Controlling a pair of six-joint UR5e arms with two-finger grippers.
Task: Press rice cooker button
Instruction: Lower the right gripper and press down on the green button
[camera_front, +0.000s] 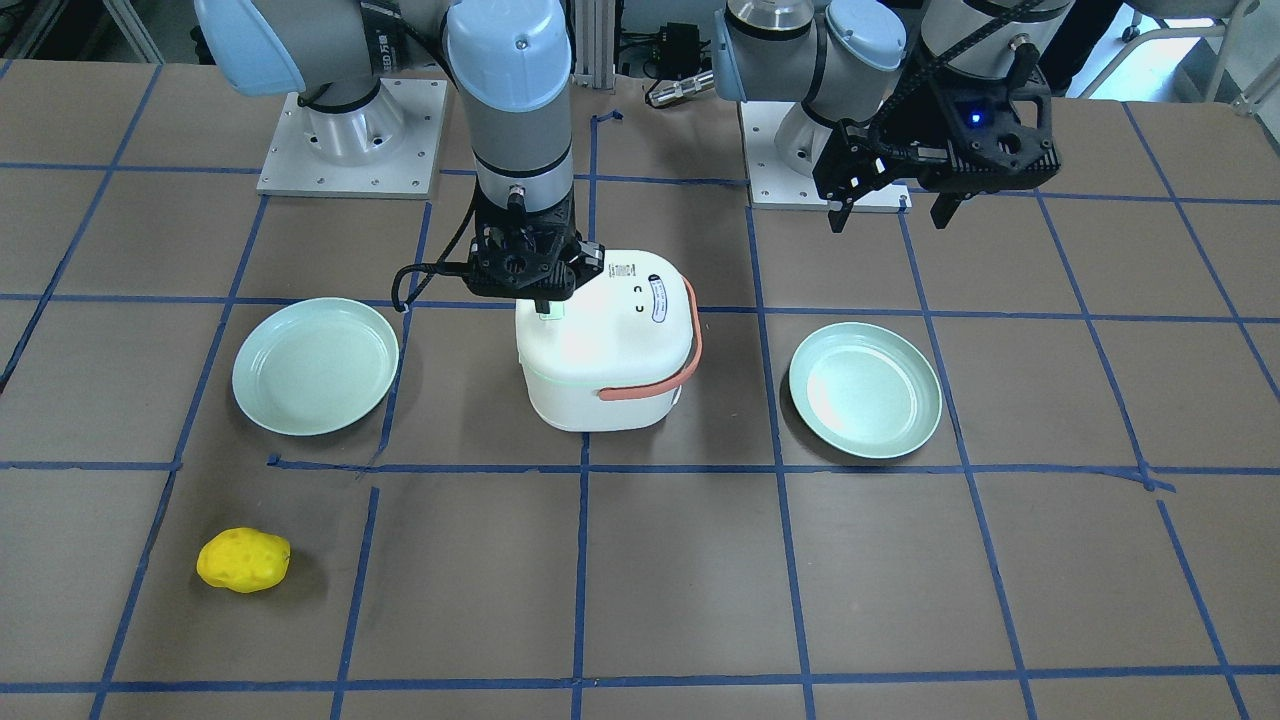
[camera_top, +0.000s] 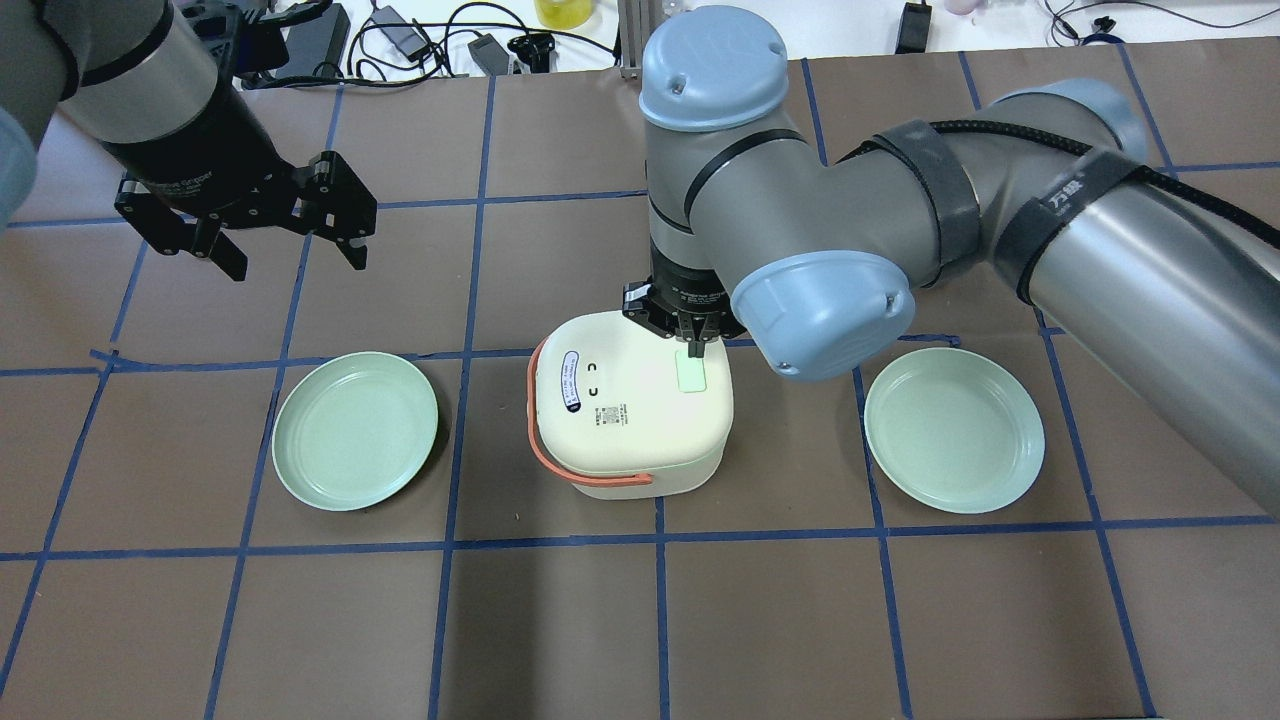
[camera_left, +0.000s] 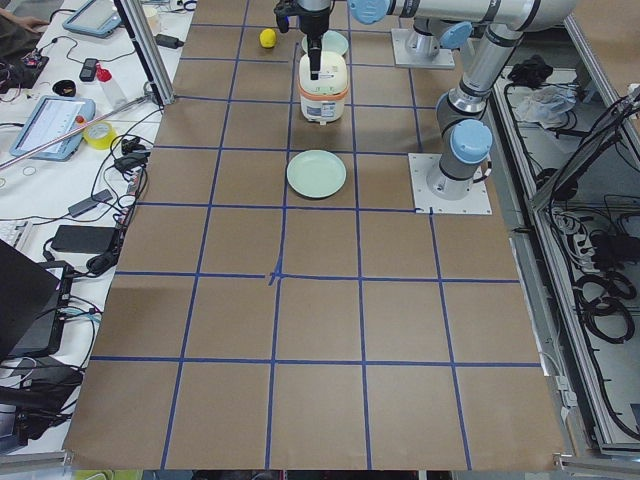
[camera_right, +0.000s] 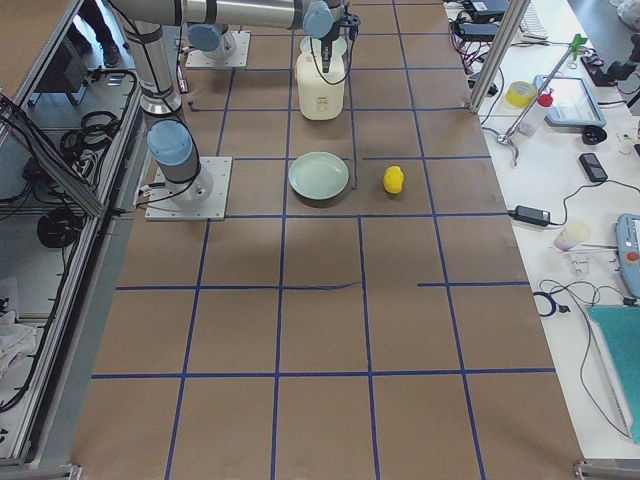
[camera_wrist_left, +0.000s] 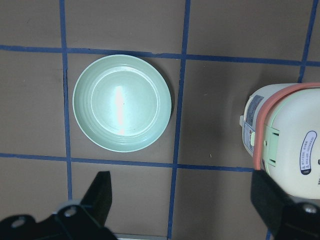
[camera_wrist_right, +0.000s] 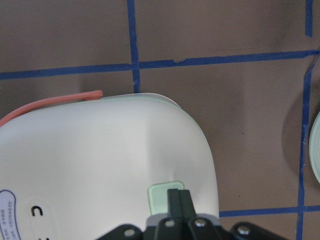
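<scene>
A white rice cooker (camera_top: 628, 405) with an orange handle stands mid-table between two plates; it also shows in the front view (camera_front: 600, 345). Its pale green button (camera_top: 690, 375) sits on the lid toward the robot's right, also seen in the right wrist view (camera_wrist_right: 162, 196). My right gripper (camera_wrist_right: 178, 197) is shut, fingertips together, pointing down with the tips on the button's edge; in the front view the right gripper (camera_front: 545, 305) stands over the lid. My left gripper (camera_top: 290, 255) is open and empty, hovering high, away from the cooker, above the table behind the left-side plate.
Two pale green plates flank the cooker: one on the robot's left (camera_top: 355, 430) and one on its right (camera_top: 953, 428). A yellow sponge-like lump (camera_front: 243, 560) lies near the far table edge on the robot's right. Blue tape lines grid the brown table.
</scene>
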